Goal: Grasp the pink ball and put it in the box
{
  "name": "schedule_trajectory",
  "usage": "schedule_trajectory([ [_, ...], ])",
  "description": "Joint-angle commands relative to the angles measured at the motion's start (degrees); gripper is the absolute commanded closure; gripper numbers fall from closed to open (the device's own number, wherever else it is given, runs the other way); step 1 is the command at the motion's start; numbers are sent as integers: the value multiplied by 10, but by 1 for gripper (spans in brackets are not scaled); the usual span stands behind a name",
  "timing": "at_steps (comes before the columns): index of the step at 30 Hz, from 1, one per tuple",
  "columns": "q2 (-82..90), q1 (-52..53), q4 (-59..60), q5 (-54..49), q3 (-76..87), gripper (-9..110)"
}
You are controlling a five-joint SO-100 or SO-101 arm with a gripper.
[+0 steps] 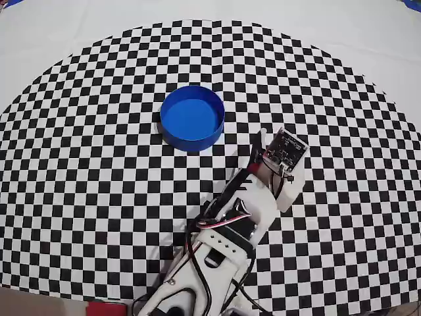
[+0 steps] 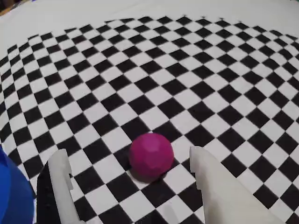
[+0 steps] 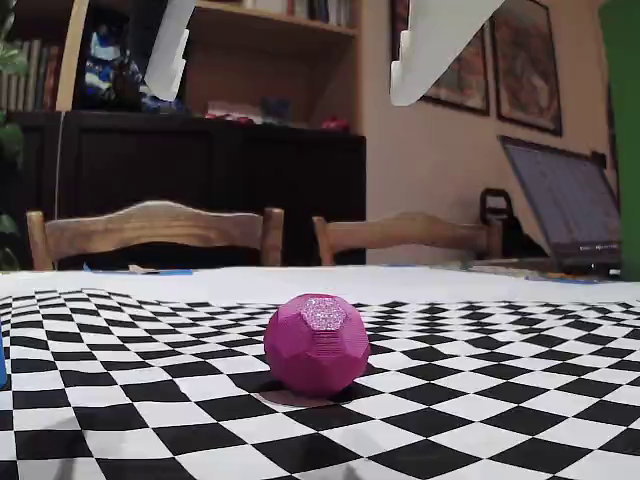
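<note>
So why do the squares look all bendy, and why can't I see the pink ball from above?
Wrist view: the lens curves the checker mat; the pink ball stays sharp. Overhead view: the arm hides the ball. Fixed view: the ball is sharp with a soft shadow; the end effector above it looks blurry.

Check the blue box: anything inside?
Overhead view shows only the box's bare blue bottom. The pink ball sits on the checkered mat below the open gripper's fingers; the arm hides it overhead.
</note>
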Motion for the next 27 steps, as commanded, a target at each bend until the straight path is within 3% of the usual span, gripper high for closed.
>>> schedule_trajectory([
  [1,-13,4,-12,1,-37,72],
  [27,-167,20,-37,11,-110,72],
])
